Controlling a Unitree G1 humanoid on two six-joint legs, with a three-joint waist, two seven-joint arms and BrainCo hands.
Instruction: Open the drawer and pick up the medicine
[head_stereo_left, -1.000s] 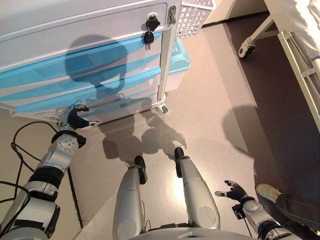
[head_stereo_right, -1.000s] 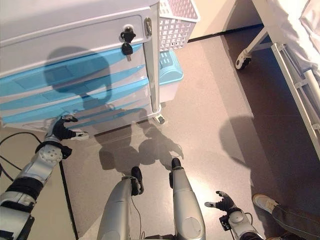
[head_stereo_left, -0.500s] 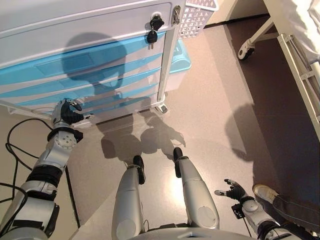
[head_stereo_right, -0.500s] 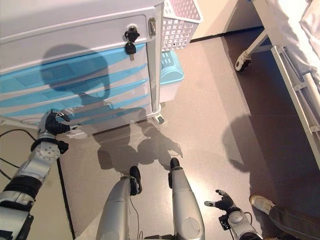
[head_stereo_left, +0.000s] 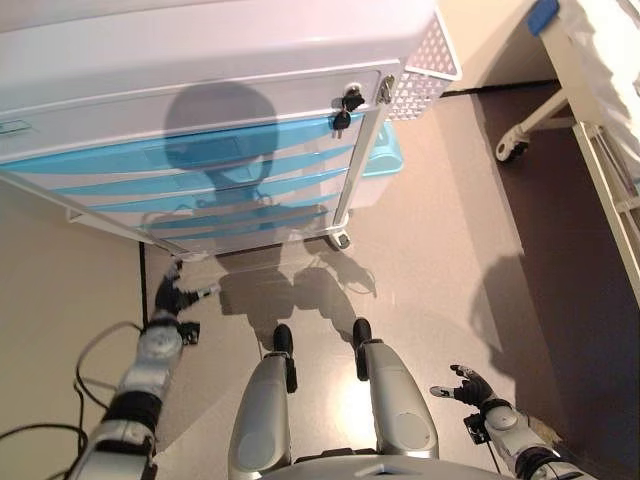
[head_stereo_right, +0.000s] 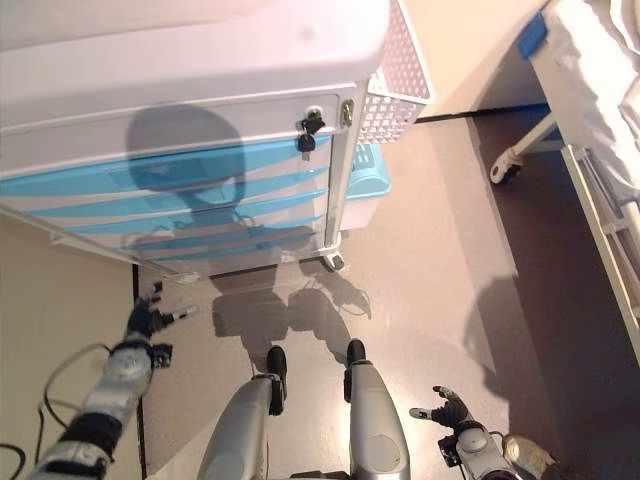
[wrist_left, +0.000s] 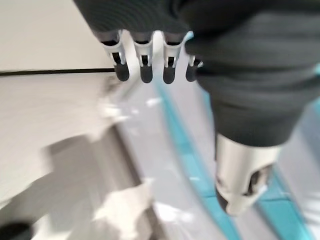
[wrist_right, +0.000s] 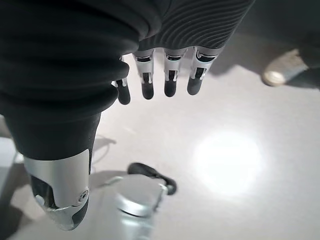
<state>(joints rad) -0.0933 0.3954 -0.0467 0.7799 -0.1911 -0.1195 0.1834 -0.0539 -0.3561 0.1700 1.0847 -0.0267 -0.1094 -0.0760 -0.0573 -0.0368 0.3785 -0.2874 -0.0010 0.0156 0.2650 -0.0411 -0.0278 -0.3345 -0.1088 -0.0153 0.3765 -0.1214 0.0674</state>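
Observation:
A white cart (head_stereo_left: 200, 60) stands before me with several blue drawers (head_stereo_left: 210, 165) below a white top drawer; all of them are closed. Keys (head_stereo_left: 347, 105) hang in the top drawer's lock. No medicine shows in any view. My left hand (head_stereo_left: 170, 295) hangs over the floor below the cart's lower left corner, apart from it, fingers (wrist_left: 145, 70) straight and holding nothing. In the left wrist view the blue drawer fronts (wrist_left: 190, 165) lie past the fingers. My right hand (head_stereo_left: 465, 385) is low at the right, open and empty above the floor.
A white mesh basket (head_stereo_left: 425, 65) hangs on the cart's right side, with a blue bin (head_stereo_left: 385, 165) below it. A bed frame (head_stereo_left: 610, 150) with a castor (head_stereo_left: 510, 150) stands at the right. A person's shoe (wrist_right: 282, 70) rests on the floor near my right hand.
The camera has pulled back and the whole picture shifted. My left hand has come away from the cart's lowest drawer and now hangs over the floor. The right hand moved a little.

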